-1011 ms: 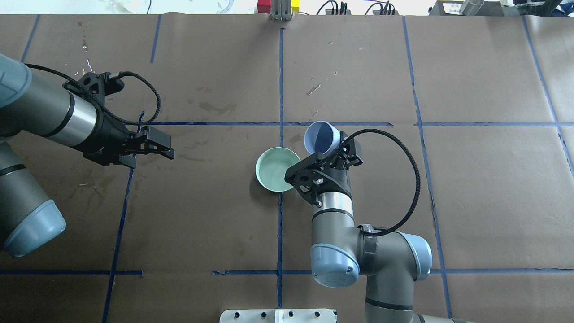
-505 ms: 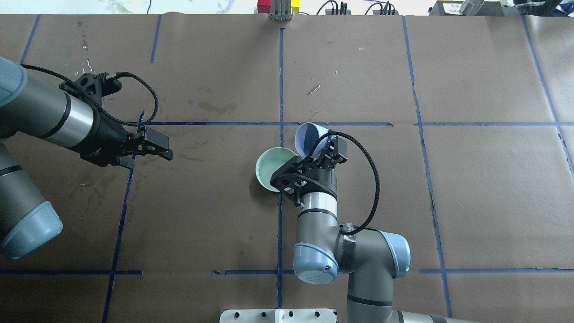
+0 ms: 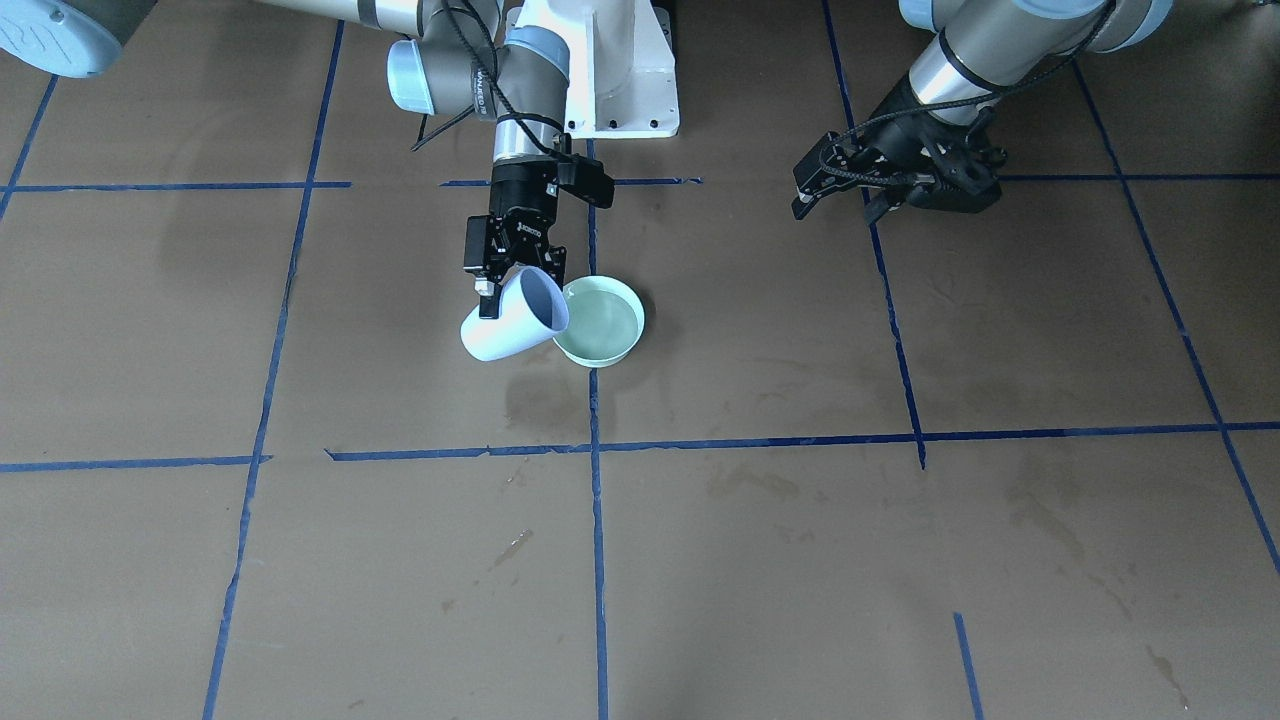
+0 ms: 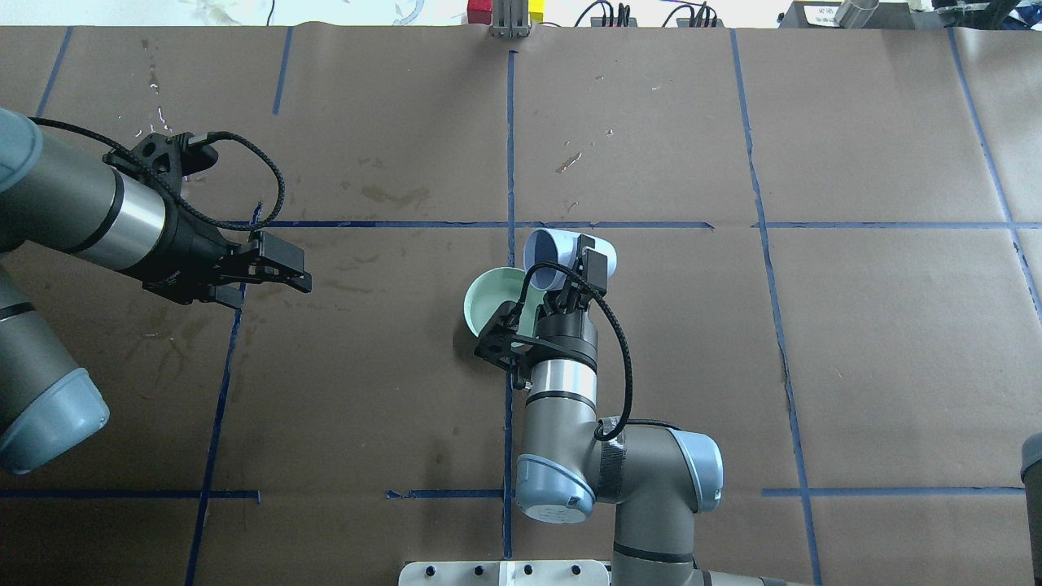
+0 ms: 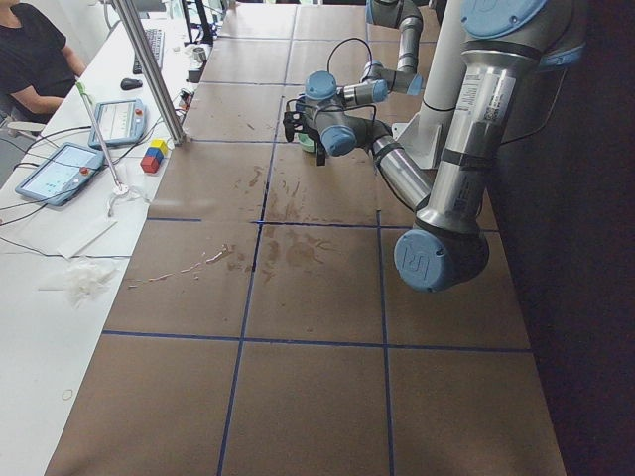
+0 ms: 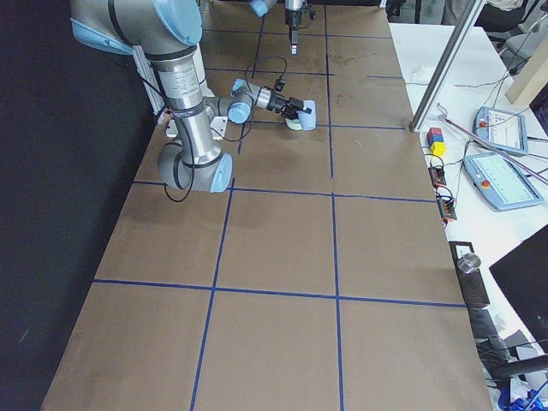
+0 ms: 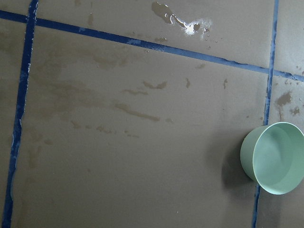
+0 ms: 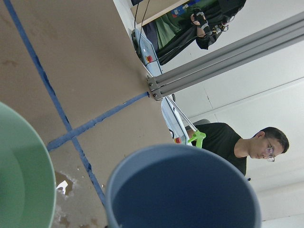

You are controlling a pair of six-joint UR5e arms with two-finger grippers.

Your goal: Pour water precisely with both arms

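Note:
My right gripper is shut on a pale blue cup, tilted with its mouth over the rim of a mint-green bowl. In the front view the cup is held at the bowl's edge below the right gripper. No water shows in the bowl. No stream shows. The right wrist view looks into the cup beside the bowl's rim. My left gripper is open and empty, well left of the bowl. The left wrist view shows the bowl.
Wet stains and a small spill mark the brown paper. The white pedestal base stands between the arms. A metal post and coloured blocks sit at the far edge. An operator and tablets are beyond it.
My right arm swung left and the cup tipped further, from beside the bowl to over its rim. My left gripper drifted slightly left and stayed open.

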